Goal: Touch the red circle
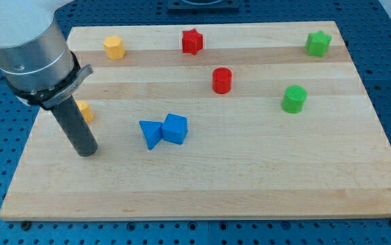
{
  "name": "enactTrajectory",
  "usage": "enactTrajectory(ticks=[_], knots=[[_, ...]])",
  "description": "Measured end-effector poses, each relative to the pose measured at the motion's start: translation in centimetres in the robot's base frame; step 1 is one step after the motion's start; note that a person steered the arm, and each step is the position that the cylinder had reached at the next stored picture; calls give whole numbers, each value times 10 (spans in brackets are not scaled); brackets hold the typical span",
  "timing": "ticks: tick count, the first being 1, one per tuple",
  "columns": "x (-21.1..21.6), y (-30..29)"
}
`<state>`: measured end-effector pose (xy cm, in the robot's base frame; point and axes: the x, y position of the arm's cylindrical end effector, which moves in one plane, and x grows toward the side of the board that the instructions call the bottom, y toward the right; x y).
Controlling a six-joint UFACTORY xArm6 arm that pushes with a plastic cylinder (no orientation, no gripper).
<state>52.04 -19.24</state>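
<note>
The red circle [222, 80] stands on the wooden board [250, 177], a little right of centre in the upper half. My tip [86, 152] rests on the board at the view's left, far to the left of and below the red circle. It is left of the blue triangle [150, 133] and the blue cube [176, 128], which touch each other. A yellow block [84, 110] sits just behind the rod, partly hidden by it.
A yellow hexagon [114, 47] is at the top left. A red star [192, 41] is at the top centre. A green star [318, 43] is at the top right. A green circle [294, 99] is right of the red circle.
</note>
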Motion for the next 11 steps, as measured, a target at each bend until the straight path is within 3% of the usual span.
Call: enactTrajectory(ticks=[2, 4, 5, 6, 8, 10, 11], knots=[[19, -1], [24, 39], [9, 39], [-53, 41], [-136, 65], [-129, 152], [-103, 186]])
